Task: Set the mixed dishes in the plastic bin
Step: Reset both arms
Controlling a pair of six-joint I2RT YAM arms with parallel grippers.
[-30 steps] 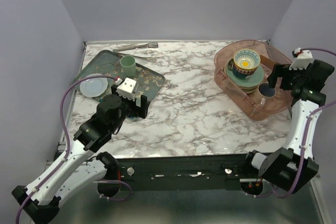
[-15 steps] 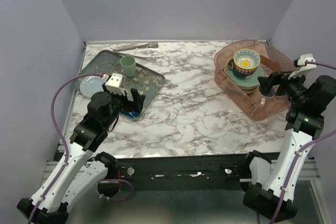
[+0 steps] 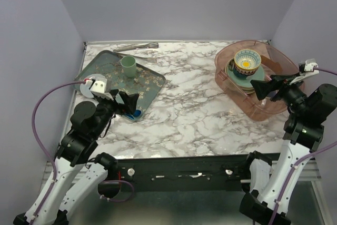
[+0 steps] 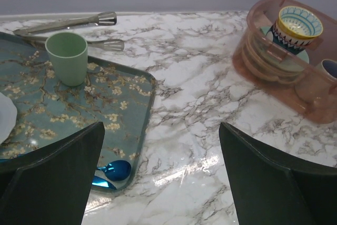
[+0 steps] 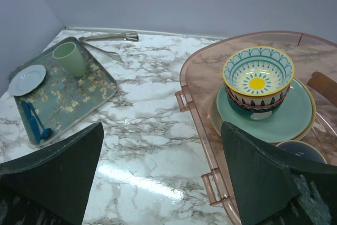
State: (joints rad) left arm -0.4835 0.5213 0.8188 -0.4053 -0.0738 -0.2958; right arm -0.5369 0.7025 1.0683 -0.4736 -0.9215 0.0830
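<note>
Left gripper [image 3: 126, 100] and right gripper [image 3: 258, 89] are both spread wide and empty, and the small pale plate [image 5: 27, 79] (half hidden from above, probably next up) sits on the tray [image 5: 95, 85] just left of the left one, well apart from the plastic bin [image 3: 258, 110] over at the right.

small plate [image 4: 4, 117]: cut by left edge | plastic bin [image 5: 185, 77]: cut right
</note>
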